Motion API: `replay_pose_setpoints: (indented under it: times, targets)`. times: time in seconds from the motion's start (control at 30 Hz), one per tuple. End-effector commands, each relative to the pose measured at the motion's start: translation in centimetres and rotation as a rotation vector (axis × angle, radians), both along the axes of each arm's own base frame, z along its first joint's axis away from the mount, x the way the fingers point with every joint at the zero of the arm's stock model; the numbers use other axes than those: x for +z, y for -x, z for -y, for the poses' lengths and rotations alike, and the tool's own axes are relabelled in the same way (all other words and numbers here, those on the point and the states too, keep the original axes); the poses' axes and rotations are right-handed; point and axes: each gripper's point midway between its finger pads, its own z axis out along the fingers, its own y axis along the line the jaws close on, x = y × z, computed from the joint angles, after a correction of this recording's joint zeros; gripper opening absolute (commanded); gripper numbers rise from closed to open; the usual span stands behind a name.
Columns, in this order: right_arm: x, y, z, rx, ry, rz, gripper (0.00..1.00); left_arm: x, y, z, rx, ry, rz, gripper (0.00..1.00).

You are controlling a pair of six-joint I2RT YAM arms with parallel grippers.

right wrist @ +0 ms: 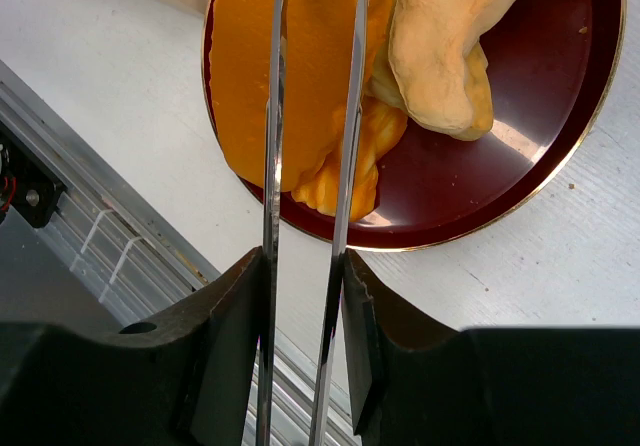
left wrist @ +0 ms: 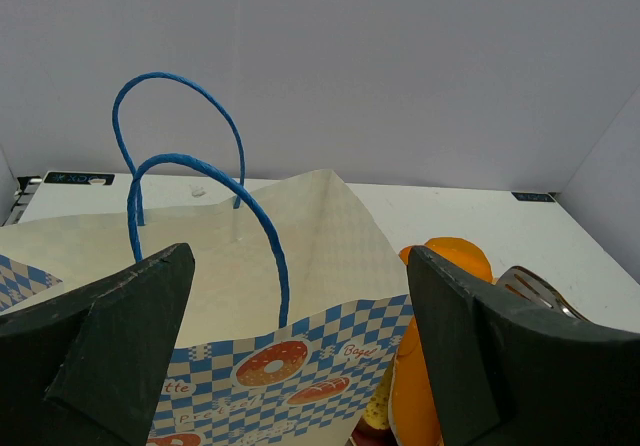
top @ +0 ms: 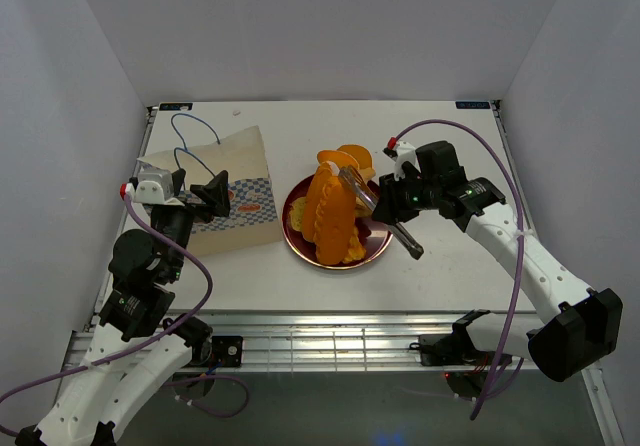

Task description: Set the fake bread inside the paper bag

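Right gripper [right wrist: 303, 276] pinches thin steel tongs [right wrist: 274, 116], their flat blades narrowly apart over glossy orange fake bread [right wrist: 240, 66]; whether they grip it cannot be told. Left gripper [left wrist: 300, 306] gapes empty before the matte kraft paper bag [left wrist: 320, 226].

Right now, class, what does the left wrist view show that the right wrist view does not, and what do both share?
Only the left wrist view: the paper bag's blue handles, seen past the wide-open left hand. Only the right wrist view: the right hand clamped on the metal tongs. Both: the orange fake bread and parts of the paper bag, the dark red plate and the tongs.
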Motion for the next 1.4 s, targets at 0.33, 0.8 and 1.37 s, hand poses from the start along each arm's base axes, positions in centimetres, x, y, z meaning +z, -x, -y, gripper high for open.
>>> replay_pose_setpoints:
  times: [0.33,0.8,1.37]
  targets:
    - [1.8,0.9,-0.9,0.057,-0.055,0.004,0.08,0.2,0.2,-0.3,0.008,0.006,0.012,0.98]
    - [7.5,0.3,-2.5,0.090,-0.186,0.118,0.08,0.2,0.3,-0.4,0.012,0.008,0.013,0.98]
    - [11.9,-3.8,-3.8,0.026,-0.219,0.207,0.24,-0.1,0.0,-0.2,0.011,0.002,0.002,0.98]
